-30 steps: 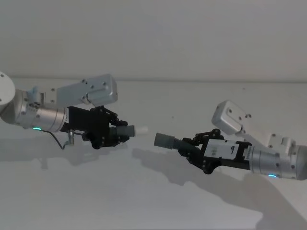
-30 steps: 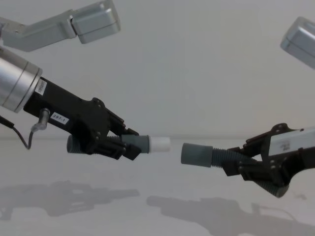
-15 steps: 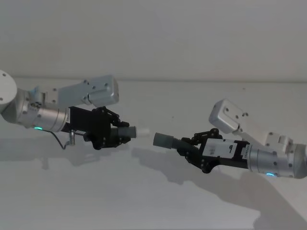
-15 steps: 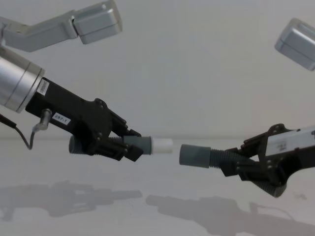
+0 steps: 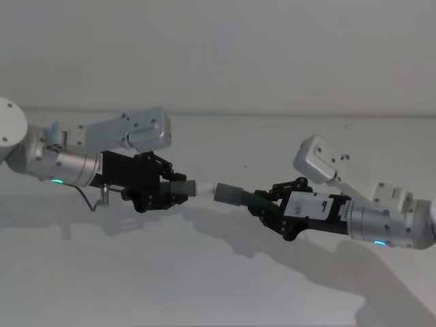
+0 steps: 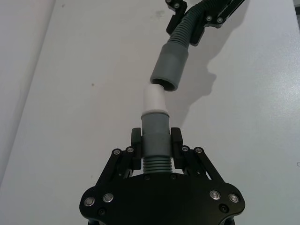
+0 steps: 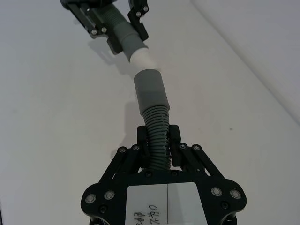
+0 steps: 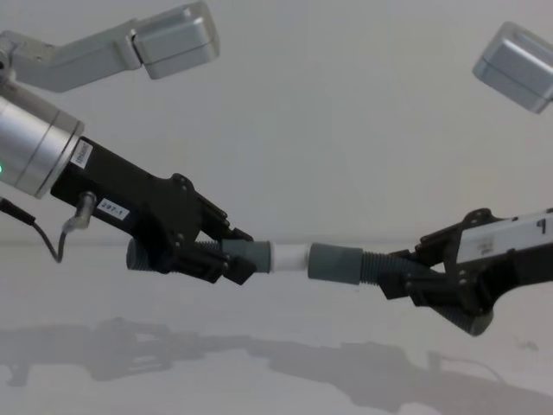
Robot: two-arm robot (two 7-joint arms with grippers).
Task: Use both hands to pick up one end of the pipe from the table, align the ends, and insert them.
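Both pipe pieces are held in the air above the table (image 5: pixel 204 272). My left gripper (image 5: pixel 176 191) (image 6: pixel 155 149) is shut on the smooth grey collar of the piece with the pale whitish tip (image 6: pixel 155 98) (image 8: pixel 289 257). My right gripper (image 5: pixel 262 204) (image 7: pixel 158 140) is shut on the ribbed part of the other piece, whose grey socket collar (image 7: pixel 151 91) (image 8: pixel 335 262) faces the tip. In the chest view the two ends lie nearly in one line. The tip sits at the socket's mouth, with most of the white showing.
A silver camera box rides above each wrist (image 5: pixel 143 129) (image 5: pixel 319 158). A thin black cable (image 5: pixel 85 201) loops under the left arm. The table's far edge (image 5: pixel 272 116) meets a plain wall. Both arms cast shadows on the surface (image 8: pixel 346 372) below them.
Both grippers have moved toward each other. The gap between the white tip and the socket collar has closed, and the ends now meet.
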